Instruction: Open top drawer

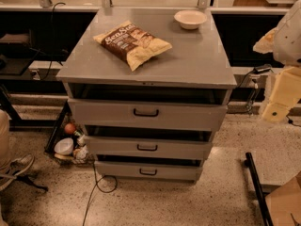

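Observation:
The top drawer [188,117] is the widest grey metal drawer of the cabinet, just under the cabinet top [197,60]. It has a dark bar handle [146,112] at its centre. Its front stands a little forward, and a dark gap shows above it. The two narrower drawers below, the middle one [108,147] and the bottom one [117,170], also stand slightly out. My gripper [276,108] hangs at the right edge of the view, to the right of the cabinet, apart from the drawer and above the height of its front.
A bag of chips [133,42] and a pale bowl [190,19] lie on the cabinet top. Small items [70,144] and a cable [96,185] lie on the floor at the left. A shoe [16,166] is at far left. A black bar [256,187] and cardboard [284,204] are at lower right.

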Robot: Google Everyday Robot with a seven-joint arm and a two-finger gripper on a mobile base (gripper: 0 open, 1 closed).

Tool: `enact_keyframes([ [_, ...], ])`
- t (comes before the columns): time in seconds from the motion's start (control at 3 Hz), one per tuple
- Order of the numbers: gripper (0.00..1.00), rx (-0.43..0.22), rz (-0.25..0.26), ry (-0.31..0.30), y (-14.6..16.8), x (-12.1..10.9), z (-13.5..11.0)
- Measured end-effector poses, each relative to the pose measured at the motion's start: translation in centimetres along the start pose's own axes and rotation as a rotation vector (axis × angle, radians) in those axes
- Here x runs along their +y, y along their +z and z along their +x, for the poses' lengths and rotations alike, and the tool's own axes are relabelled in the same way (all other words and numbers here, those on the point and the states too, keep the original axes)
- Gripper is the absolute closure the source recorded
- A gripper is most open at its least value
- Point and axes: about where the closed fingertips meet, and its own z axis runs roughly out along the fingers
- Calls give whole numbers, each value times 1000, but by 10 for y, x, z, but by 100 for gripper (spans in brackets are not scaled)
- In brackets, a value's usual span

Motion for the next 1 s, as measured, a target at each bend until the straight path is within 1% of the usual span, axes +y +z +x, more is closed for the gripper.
enact_keyframes([
  [0.33, 0, 0, 0, 0, 0, 0, 0],
  [0.67, 0, 20, -47, -44, 29, 15, 1],
  [1.0, 0, 7, -111, -141, 108, 55, -19],
])
